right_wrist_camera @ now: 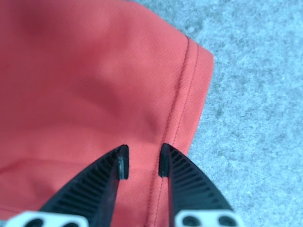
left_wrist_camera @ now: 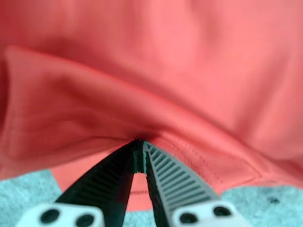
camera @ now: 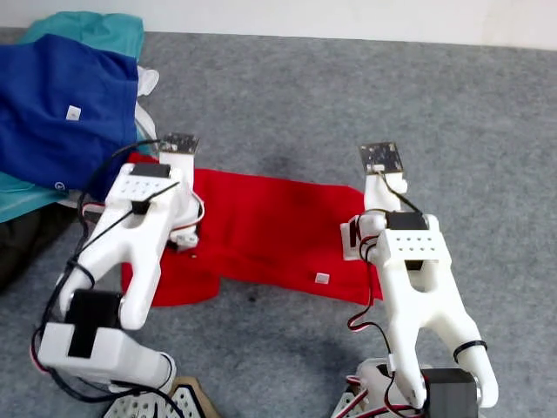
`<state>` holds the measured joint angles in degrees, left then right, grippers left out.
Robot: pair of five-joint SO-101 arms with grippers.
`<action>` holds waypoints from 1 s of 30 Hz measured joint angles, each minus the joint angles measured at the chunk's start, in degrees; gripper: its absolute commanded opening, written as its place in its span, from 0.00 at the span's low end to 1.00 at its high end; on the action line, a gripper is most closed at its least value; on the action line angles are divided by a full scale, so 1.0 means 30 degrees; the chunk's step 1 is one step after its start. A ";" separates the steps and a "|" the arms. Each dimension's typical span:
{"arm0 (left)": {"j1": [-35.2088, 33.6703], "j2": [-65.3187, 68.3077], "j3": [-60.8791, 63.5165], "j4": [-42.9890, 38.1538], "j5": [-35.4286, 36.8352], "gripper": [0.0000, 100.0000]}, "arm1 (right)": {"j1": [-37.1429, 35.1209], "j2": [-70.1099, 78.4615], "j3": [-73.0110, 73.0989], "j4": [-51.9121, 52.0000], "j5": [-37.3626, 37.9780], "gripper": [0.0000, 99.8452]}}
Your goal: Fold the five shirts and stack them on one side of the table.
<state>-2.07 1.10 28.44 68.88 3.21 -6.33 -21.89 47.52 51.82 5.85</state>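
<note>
I judge the job barely begun. The red shirt (camera: 270, 231) lies mid-way across the table (camera: 348, 96), part folded. My left gripper (left_wrist_camera: 140, 151) is pinched closed on a fold of it. My right gripper (right_wrist_camera: 143, 163) sits slightly open over its hem, gripping nothing. A blue shirt (camera: 61, 104) and a teal shirt (camera: 96, 30) lie heaped at the far left corner.

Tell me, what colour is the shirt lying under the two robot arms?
Red. The shirt shows best in the high view.

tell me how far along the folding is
Done: no shirt looks fully folded. In hand: the red shirt lies on the table, left gripper pinching a fold of it, right gripper open over its hemmed corner. Left: the blue shirt and teal shirt heaped at the table's edge.
</note>
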 measured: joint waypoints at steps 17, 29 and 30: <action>0.0000 0.3223 -0.5011 -0.1084 0.0000 0.01 | 0.0000 0.0000 0.0117 -0.0029 0.0000 0.12; 0.0000 0.5333 -0.9436 -0.1875 0.2022 0.01 | 0.0000 0.0000 0.0322 -0.0029 0.0000 0.12; 0.0000 0.5333 -0.9553 -0.1875 0.2051 0.01 | 0.0000 0.0000 0.0322 -0.0029 0.0000 0.12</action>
<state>-2.07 17.10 -0.22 63.25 9.36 -6.33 -21.89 48.48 51.74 5.85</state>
